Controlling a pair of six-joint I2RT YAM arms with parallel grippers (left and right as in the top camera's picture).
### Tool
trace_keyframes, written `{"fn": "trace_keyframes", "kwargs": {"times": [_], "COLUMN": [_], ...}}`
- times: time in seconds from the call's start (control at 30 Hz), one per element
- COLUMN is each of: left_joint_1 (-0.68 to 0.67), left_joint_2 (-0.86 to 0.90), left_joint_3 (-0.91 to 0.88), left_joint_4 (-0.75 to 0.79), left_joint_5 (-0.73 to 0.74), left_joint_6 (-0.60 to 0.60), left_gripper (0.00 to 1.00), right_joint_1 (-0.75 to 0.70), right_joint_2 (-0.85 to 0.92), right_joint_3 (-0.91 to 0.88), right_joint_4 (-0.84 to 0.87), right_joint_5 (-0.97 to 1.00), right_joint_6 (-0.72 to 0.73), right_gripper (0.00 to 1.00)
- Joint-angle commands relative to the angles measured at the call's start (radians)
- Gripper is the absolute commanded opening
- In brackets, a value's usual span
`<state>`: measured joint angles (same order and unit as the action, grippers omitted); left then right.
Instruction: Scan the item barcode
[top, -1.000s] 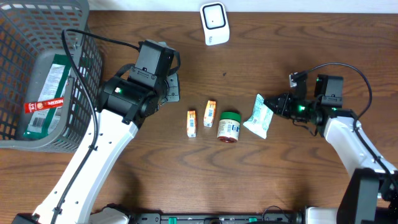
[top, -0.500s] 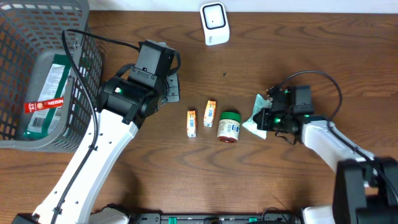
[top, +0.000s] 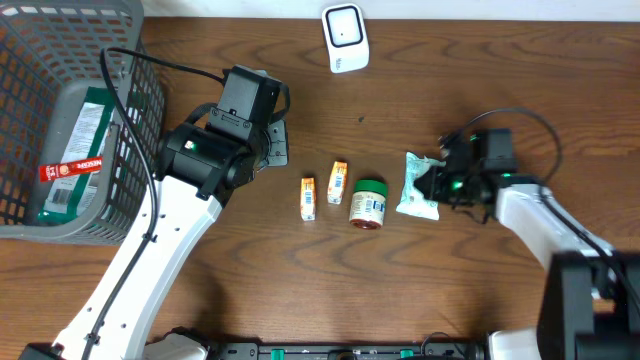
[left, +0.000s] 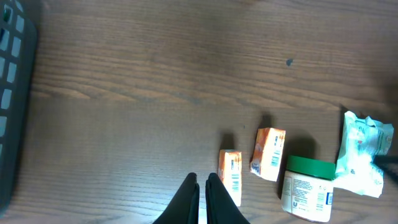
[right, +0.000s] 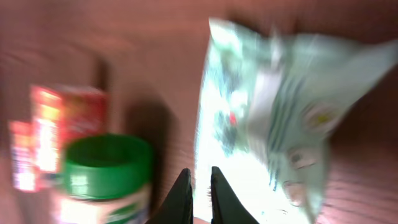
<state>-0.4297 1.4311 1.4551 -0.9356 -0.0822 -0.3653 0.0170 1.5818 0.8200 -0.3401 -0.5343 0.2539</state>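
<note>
Pouch (top: 418, 186) beside jar (top: 368, 203) (green lid)

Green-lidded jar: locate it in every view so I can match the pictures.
Overhead: green-lidded jar near the centre.
Left wrist: jar at the lower right.
Right wrist: jar at the lower left, blurred.
Shared landmark: white-green pouch, just right of the jar in all three.
</note>
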Motion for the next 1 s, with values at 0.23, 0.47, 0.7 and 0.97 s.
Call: {"fn": "trace_keyframes", "kwargs": {"times": [0.23, 0.47, 0.7, 0.97], "left_joint_1": [0.003, 0.003, 0.003, 0.003], "left_joint_2": [0.007, 0.007, 0.007, 0.007], "left_joint_3": [0.003, 0.003, 0.003, 0.003], "left_joint_4": [-0.007, -0.007, -0.006, -0.007], "left_joint_5": [-0.016, -0.016, -0.016, -0.016], "left_joint_6": [0.005, 0.005, 0.006, 0.006], "left_gripper": [0.08, 0.08, 0.08, 0.08], "right_joint_1": [-0.055, -0.055, -0.056, -0.055], "right_joint_2": [-0.058, 0.072, 0.116, -0.037], "right_joint_3": [0.009, -0.076, -0.054, 0.108], "right_joint_4": [-0.109, 0.042, 0.031, -0.201], "right_joint_5": [-0.006, 0.223, 0.237, 0.075], "right_joint_6": [-0.114, -0.112, -0.075, -0.126], "right_gripper": [0.07, 0.04, 0.01, 0.04]}}
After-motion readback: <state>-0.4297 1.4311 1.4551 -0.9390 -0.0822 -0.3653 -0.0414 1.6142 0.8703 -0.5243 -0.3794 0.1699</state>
